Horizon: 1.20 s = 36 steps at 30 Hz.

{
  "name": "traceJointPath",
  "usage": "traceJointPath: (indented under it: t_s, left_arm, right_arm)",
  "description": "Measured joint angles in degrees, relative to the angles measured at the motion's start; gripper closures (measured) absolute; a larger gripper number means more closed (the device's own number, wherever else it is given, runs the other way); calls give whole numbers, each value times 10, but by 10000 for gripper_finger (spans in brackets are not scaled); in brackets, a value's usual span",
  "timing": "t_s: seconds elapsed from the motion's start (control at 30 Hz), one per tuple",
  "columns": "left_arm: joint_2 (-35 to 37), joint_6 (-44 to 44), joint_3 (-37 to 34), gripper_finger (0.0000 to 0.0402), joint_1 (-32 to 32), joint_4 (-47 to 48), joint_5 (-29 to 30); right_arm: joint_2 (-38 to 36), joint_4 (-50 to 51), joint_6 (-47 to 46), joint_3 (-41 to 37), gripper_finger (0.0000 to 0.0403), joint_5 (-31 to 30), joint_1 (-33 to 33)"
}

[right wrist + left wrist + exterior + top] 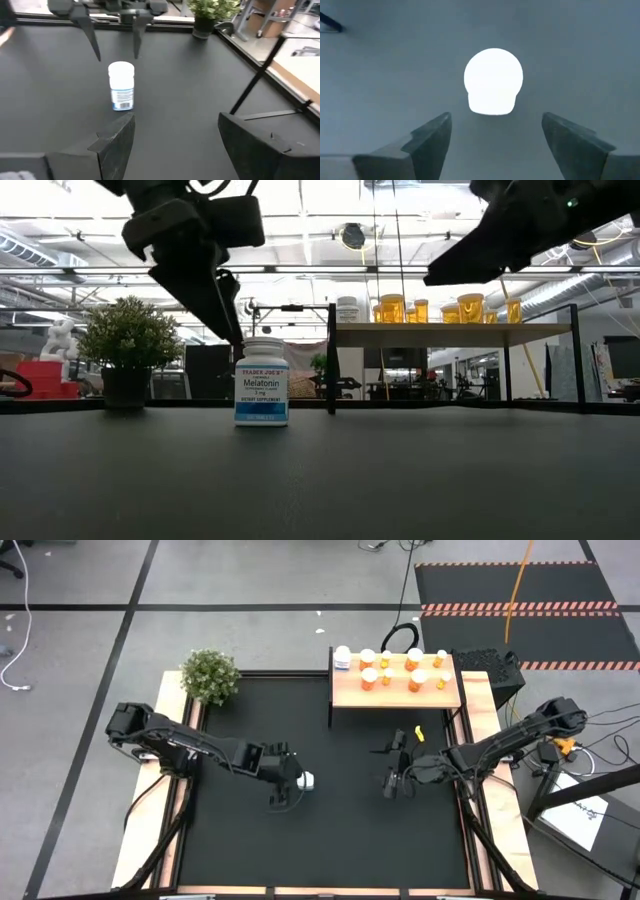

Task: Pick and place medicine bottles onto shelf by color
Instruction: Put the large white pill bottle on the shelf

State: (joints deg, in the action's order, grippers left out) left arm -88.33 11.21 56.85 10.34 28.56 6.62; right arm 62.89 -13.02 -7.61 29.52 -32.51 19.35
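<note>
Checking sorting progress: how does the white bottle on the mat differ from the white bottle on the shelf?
The white bottle on the mat stands alone on the black mat, under the open left gripper. The white bottle on the shelf sits at the shelf's left end, beside orange bottles. Both stand upright.

One white blue-labelled bottle stands upright on the mat; the others stand on the pale shelf.

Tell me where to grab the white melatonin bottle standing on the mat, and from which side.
Grip the white bottle across its round body just under the cap, coming straight down from above. It stands upright and alone on the black mat, and the left gripper already hangs over it, open with a finger to each side.
</note>
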Motion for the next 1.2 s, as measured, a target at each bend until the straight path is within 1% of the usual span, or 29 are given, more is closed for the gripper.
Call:
traceJointPath:
  t_s: [0.1, 0.27, 0.4, 0.57, 0.7, 0.8, 0.97, 1.13, 1.2]
  left_arm:
    - [0, 10, -30, 86, 9, -58, 1]
    - [0, 14, -75, 90, 12, -155, 6]
    - [0, 9, -102, 98, 9, -203, 11]
    - [0, 3, -135, 96, 1, -260, 12]
    - [0, -16, -165, 101, 1, -325, 12]
    - [0, -24, -181, 113, 1, -360, 11]
    - [0, -31, -201, 144, 1, -391, 14]
    - [-9, -33, -203, 174, 1, -401, 15]
    - [-21, -36, -204, 182, 1, -419, 16]
  right_arm:
    - [0, 0, -14, 0, 124, 0, 17]
    - [0, 0, -37, 0, 124, -1, 43]
    - [0, 0, -55, 0, 124, -2, 62]
    - [0, 0, -80, 0, 124, -2, 81]
    - [0, 0, -91, 0, 124, -3, 87]
    - [0, 0, -97, 0, 124, -3, 89]
    - [0, 0, -97, 0, 124, -4, 89]
    - [0, 0, -95, 0, 124, -4, 89]
    - [0, 0, -93, 0, 124, -4, 89]
